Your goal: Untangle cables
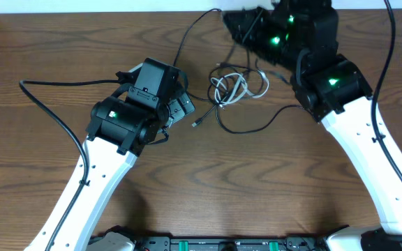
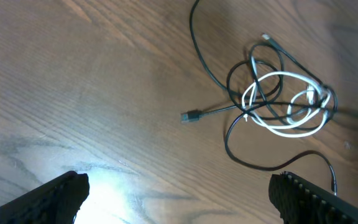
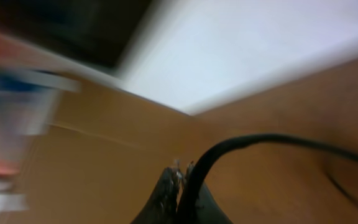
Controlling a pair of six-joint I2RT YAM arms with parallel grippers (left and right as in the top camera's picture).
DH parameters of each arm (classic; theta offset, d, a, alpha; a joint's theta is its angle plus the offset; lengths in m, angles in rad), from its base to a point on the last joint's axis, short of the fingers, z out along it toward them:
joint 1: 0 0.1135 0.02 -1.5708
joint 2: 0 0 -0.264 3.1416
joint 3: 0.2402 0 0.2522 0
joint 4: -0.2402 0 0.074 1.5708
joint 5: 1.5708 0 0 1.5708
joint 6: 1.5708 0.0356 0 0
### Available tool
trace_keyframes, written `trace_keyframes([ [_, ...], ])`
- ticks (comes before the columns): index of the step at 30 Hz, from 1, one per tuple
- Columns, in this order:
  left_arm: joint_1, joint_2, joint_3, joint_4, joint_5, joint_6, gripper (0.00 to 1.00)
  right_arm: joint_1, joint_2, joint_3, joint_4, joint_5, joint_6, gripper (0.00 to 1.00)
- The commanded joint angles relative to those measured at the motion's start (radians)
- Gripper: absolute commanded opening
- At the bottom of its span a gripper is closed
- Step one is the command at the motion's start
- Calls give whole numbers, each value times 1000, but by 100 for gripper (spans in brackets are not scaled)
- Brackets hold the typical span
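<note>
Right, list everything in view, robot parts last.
table: one, brown wood, under everything
white cable: one, white, looped in the tangle mid-table
black cables: several, exact count unclear, black, knotted with the white one; one plug end lies free on the left arm's side
left gripper: one, black, open and empty, over bare wood beside the tangle
right gripper: one, black, shut with a black cable coming out of its tips, near the table's far edge; view blurred

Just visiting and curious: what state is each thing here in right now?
White cable: coiled, tangled with the black ones.
Black cables: looped through the tangle.
Left fingers: open, empty.
Right fingers: shut on a black cable.
</note>
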Motion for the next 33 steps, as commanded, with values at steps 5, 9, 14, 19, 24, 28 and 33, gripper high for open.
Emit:
trace_keyframes([
  [5,3,4,7,-4,-4,2,98,-40,-43,25,448,-236,-64,1],
  [9,3,4,7,-3,-4,2,98,-2,-39,25,126,-129,-252,1],
  [14,3,4,7,-3,-6,1,98,43,-10,25,-193,188,-69,1],
  [19,3,4,7,-3,-2,-1,98,19,-12,25,164,-143,54,1],
  [24,3,4,7,-4,24,-2,98,-16,-30,25,323,-226,56,2],
  [28,3,4,7,-8,64,-2,98,-27,-31,25,54,-134,57,2],
  [33,-8,11,5,53,204,61,93,-18,-29,25,-98,-64,168,1],
])
